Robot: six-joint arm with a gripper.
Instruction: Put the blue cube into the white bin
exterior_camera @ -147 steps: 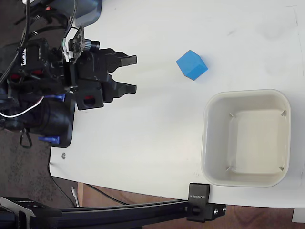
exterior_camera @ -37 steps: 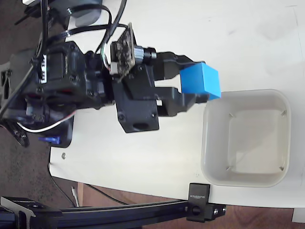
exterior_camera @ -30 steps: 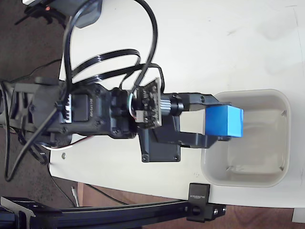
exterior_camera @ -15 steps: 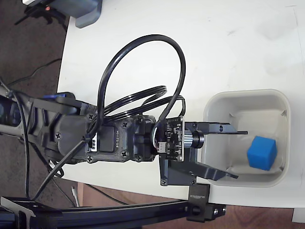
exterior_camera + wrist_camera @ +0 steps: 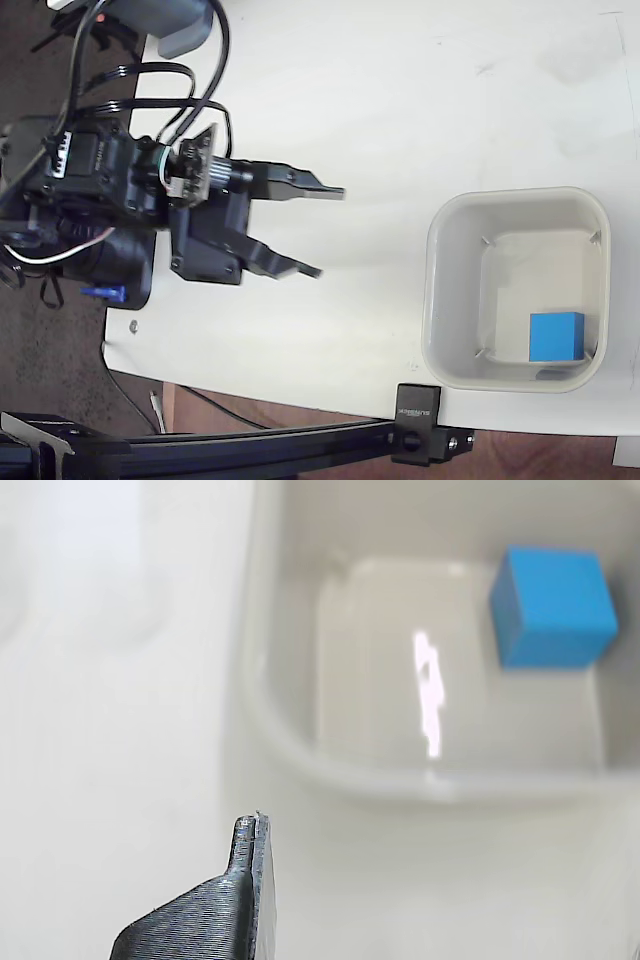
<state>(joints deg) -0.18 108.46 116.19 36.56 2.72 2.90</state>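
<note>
The blue cube (image 5: 556, 335) rests on the floor of the white bin (image 5: 436, 285), in its lower right corner in the fixed view. My gripper (image 5: 330, 231) is open and empty over the white table, well to the left of the bin. In the wrist view the blue cube (image 5: 553, 607) lies inside the white bin (image 5: 285, 730) at the upper right, and one dark fingertip (image 5: 248, 855) shows at the bottom.
A black clamp (image 5: 418, 412) on a dark rail sits at the table's lower edge just below the bin. A grey device (image 5: 180, 30) lies at the table's top left corner. Black cables (image 5: 150, 70) loop over the arm body at left.
The gripper let go of the cube over the bin, and the cube now lies on the bin floor. The arm has pulled back to the left, away from the bin.
</note>
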